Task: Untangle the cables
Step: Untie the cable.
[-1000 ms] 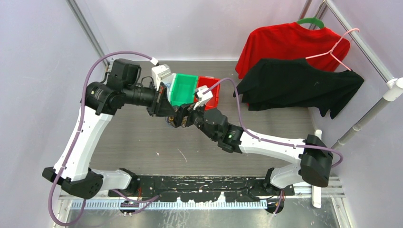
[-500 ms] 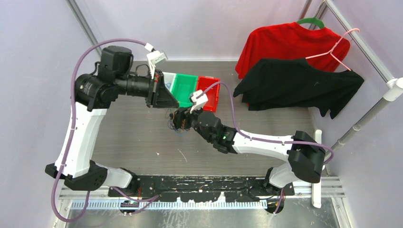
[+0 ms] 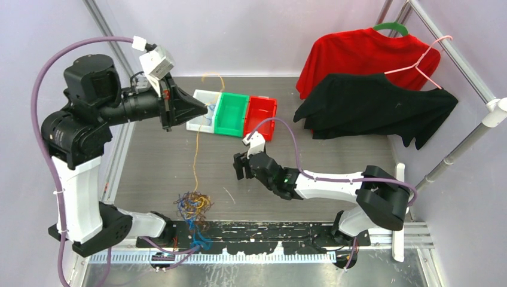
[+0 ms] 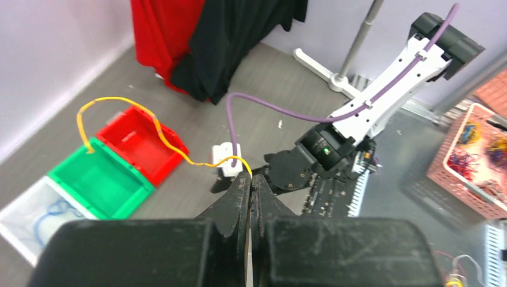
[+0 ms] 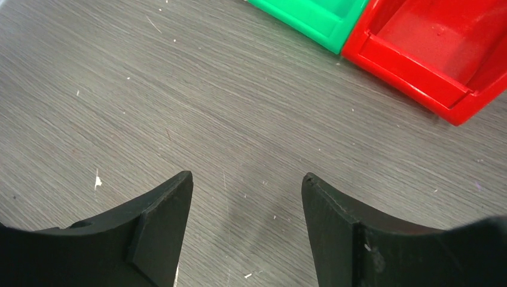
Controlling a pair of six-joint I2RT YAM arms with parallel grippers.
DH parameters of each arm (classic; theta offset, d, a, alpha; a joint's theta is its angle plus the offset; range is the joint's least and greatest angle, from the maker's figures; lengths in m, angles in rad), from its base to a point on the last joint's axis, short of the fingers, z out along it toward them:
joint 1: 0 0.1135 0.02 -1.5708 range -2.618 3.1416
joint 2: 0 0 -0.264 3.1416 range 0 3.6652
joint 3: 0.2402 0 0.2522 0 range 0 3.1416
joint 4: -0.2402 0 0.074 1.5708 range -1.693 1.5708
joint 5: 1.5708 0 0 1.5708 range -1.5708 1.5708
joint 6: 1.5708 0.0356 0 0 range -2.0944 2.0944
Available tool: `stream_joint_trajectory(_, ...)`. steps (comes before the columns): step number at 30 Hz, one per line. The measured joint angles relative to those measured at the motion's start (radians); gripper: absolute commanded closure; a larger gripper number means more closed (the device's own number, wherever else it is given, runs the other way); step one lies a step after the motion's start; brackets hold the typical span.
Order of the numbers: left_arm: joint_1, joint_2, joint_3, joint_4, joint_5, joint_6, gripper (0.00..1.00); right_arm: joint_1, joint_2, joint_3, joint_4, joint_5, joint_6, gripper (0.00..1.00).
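within the last second the two arms have been parted. the left gripper (image 3: 206, 108), which had been low beside the right one by the bins, has been lifted high and drawn toward the far left of the grey wood-grain tabletop (image 3: 155, 167), and it is pressed together on a thin, floppy orange-yellow wire (image 3: 195, 149). the right gripper (image 3: 240, 165) has been pulled back toward the middle of the tabletop; its fingers are spread, nothing is held between them, and only bare surface is seen below. the tangled clump of blue, orange and dark string-like cables (image 3: 192, 206), formerly under both grippers, is now seen by the near edge, left of centre, with blue strands trailing over the black base rail (image 3: 269, 230). whether it rests there or dangles from the held wire cannot be told. one strand is judged to be in the course of being drawn out of the knot, though it is not shown to be fully free. the orange-yellow wire is pinched partway along: one end arcs up toward the bins, the other falls almost straight toward the clump, which looks small and loose, its loops splayed. a blue wire (image 4: 51, 212) is already laid in the white rectangular tray (image 4: 15, 230) beside the green plastic bin (image 3: 232, 113) and the red plastic bin (image 3: 261, 112), both seen empty.
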Motion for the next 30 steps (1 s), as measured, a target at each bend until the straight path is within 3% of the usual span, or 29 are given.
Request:
stream_joint_trajectory(6, 0.0, -0.055, -0.066, 0.047, -0.039, 0.031, 1.0, 0.0, -0.038, -0.004, -0.063, 0.006, 0.014, 0.21)
stream_joint_trajectory(15, 0.0, -0.107, -0.298, 0.071, -0.04, 0.046, 1.0, 0.0, -0.35, 0.11, -0.117, -0.093, -0.02, 0.13)
stream_joint_trajectory(30, 0.0, -0.088, -0.344, 0.123, -0.04, 0.063, 1.0, 0.0, -0.158, 0.316, -0.066, -0.355, -0.023, 0.22)
